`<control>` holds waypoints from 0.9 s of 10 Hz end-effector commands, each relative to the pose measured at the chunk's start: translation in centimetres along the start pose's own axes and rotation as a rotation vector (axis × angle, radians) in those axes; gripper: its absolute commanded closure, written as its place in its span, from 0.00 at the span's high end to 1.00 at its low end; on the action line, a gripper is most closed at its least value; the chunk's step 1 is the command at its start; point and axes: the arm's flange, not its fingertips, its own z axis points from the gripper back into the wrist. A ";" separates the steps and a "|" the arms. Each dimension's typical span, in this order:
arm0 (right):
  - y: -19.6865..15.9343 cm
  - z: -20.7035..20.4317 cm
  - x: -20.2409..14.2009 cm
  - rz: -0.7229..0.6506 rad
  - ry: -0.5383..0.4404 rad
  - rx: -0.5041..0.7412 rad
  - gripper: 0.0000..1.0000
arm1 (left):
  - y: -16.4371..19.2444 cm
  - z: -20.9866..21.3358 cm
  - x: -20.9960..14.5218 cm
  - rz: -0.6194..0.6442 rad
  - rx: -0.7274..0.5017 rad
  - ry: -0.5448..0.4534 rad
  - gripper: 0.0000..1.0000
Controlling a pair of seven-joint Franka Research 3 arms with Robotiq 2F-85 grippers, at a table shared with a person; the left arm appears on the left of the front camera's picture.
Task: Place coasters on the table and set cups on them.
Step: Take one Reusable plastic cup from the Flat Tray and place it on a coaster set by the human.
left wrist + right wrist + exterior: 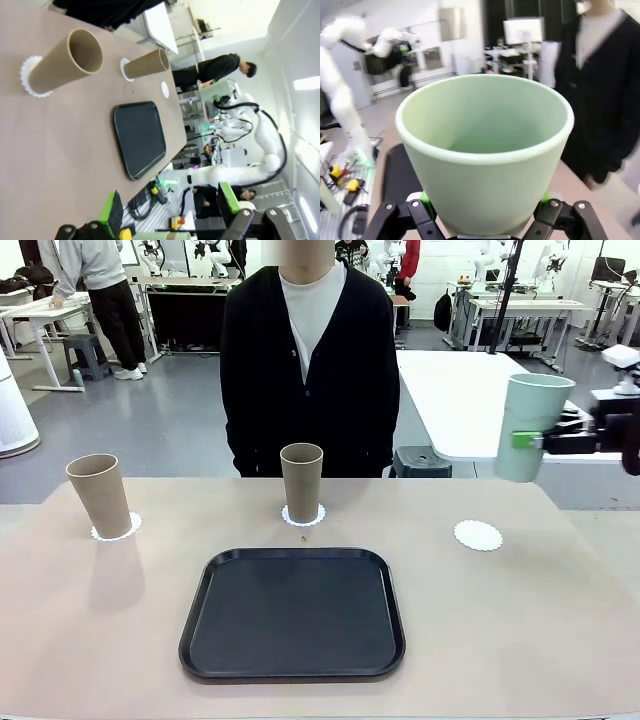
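So the beige tabletop (560,620) carries a black tray (293,613) at the near middle, and beyond it a row of three coasters. Two tan cups (100,495) (301,481) stand on the left and middle coasters; the right coaster (478,535) lies bare. The right gripper (528,440) holds the mint cup (527,425) in closed jaws, high above the far right edge (upright, mouth up, long axis vertical). The left gripper (170,212) has its jaws wide open on nothing. My worry: the cup hangs to the right of the bare coaster, so a straight descent would miss it, and a tilted release could topple so tall a cup.
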 end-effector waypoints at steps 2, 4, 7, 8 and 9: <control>-7.0 2.4 -0.8 0.021 -0.018 -0.024 0.85 | -0.2 0.1 0.0 -0.007 -0.008 -0.007 1.00; -8.7 1.5 -3.2 0.046 0.022 0.034 0.85 | -0.2 0.1 0.0 -0.007 -0.008 -0.007 1.00; -8.9 -0.8 -5.9 0.079 -0.010 0.110 0.85 | -0.2 0.1 0.0 -0.007 -0.008 -0.007 1.00; -8.6 -1.4 -6.7 0.072 -0.032 0.132 0.85 | -0.2 0.1 0.0 -0.007 -0.008 -0.007 1.00; -8.1 -2.1 -7.6 0.077 -0.058 0.147 0.85 | -0.2 0.1 0.0 -0.007 -0.008 -0.007 1.00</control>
